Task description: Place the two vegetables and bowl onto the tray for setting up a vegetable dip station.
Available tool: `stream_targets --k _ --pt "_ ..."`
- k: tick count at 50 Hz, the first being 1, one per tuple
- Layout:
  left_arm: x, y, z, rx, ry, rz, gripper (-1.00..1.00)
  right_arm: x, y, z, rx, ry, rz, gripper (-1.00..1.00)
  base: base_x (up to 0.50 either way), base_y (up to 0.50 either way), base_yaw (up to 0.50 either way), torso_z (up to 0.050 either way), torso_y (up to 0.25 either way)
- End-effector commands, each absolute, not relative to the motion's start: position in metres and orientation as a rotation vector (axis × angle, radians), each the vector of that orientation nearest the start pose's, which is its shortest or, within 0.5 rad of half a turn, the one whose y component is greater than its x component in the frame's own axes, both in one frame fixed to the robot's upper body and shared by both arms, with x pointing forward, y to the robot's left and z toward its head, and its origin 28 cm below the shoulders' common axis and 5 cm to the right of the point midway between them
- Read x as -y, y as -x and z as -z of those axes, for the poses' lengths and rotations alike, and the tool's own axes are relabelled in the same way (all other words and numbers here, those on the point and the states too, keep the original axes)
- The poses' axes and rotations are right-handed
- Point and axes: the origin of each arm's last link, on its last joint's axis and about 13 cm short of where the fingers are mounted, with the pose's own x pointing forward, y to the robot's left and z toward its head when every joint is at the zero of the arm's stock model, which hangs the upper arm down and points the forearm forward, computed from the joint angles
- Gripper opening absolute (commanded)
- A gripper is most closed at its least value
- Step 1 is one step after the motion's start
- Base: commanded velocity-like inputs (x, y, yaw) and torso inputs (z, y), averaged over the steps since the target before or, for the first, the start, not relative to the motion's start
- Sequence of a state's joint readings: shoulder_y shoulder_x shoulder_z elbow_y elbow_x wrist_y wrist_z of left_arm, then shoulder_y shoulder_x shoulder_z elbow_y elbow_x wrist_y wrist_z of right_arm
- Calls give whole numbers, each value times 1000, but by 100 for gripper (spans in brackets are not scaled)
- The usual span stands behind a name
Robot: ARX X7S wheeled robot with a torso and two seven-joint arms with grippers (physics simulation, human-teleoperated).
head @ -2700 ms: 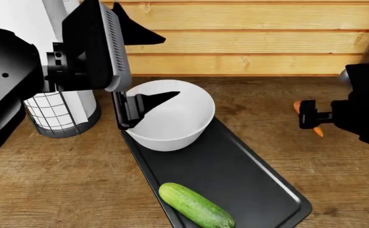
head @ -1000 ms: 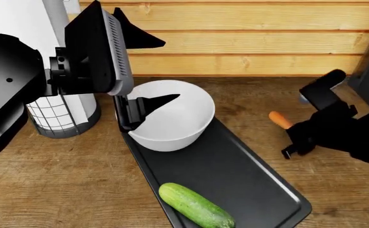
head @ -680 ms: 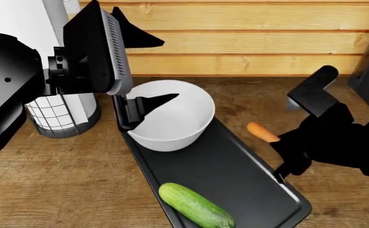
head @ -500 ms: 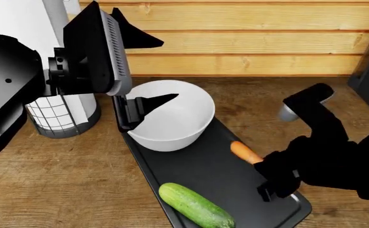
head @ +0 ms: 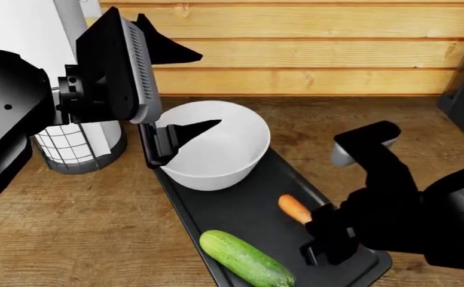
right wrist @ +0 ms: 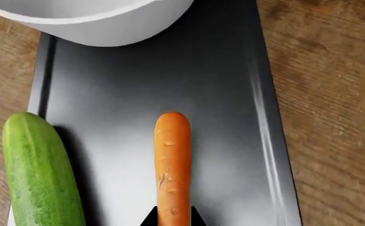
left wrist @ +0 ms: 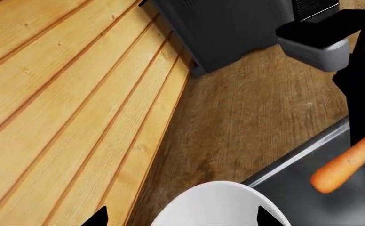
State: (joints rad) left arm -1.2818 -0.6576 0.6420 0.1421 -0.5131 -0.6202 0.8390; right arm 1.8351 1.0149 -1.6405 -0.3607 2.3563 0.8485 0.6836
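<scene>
1. My right gripper (head: 321, 242) is clamped on the carrot (right wrist: 171, 162), held over the tray (head: 216, 212) between the bowl (head: 216, 149) and the tray's near end.
2. The cucumber (right wrist: 38, 169) lies on the tray along its left rim, just beside the carrot but apart from it; bare tray shows between the carrot and the right rim.
3. My left gripper (head: 180, 131) reaches over the bowl's left rim with its fingers apart; I cannot tell whether it touches.
4. The bowl sits on the tray's far end.
5. My right arm hides the carrot's held end and part of the tray's right rim.
6. A wooden counter (head: 72, 227) carries the tray; a plank wall (head: 312, 54) backs it, and a white mesh cylinder (head: 76, 140) stands at left.
</scene>
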Motion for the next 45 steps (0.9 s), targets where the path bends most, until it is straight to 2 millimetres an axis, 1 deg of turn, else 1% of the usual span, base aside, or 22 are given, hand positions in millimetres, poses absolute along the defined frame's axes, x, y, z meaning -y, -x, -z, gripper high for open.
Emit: stream_targets --k 1,9,10,15,20,25,27,30,34,35,37,39,41,45 --pt "-261 -322 -327 147 -700 1083 100 137 -207 -277 -909 162 -504 -100 0 0 0 0 0" --pt "-260 -322 -326 147 -702 1084 100 138 -205 -274 -920 190 -533 -100 0 0 0 0 0" --pt "-260 -322 -326 147 -701 1085 100 138 -206 -274 -919 194 -533 100 0 0 0 0 0" --pt "-260 -323 -327 145 -703 1085 100 139 -206 -271 -927 204 -545 100 0 0 0 0 0" --pt "-259 -322 -327 146 -704 1087 100 139 -206 -274 -918 197 -560 100 0 0 0 0 0" --pt "-260 -322 -327 142 -704 1085 100 142 -204 -286 -851 211 -577 100 0 0 0 0 0" --pt "-260 -321 -327 141 -707 1085 100 142 -203 -297 -793 216 -580 100 0 0 0 0 0" --pt "-259 -319 -329 143 -713 1087 100 142 -203 -308 -733 226 -577 100 0 0 0 0 0" --pt "-259 -309 -332 154 -724 1092 100 141 -203 -324 -607 248 -579 100 0 0 0 0 0" --pt "-259 -307 -332 156 -726 1092 100 140 -202 -326 -580 266 -577 100 0 0 0 0 0" --pt "-261 -302 -332 162 -731 1087 100 140 -200 -325 -524 293 -580 100 0 0 0 0 0" --pt "-263 -293 -334 179 -729 1076 100 140 -199 -317 -461 344 -558 100 0 0 0 0 0" --pt "-265 -288 -334 181 -730 1070 100 140 -202 -314 -409 363 -529 100 0 0 0 0 0" --pt "-267 -276 -334 178 -732 1059 100 134 -204 -317 -320 447 -533 100 0 0 0 0 0"
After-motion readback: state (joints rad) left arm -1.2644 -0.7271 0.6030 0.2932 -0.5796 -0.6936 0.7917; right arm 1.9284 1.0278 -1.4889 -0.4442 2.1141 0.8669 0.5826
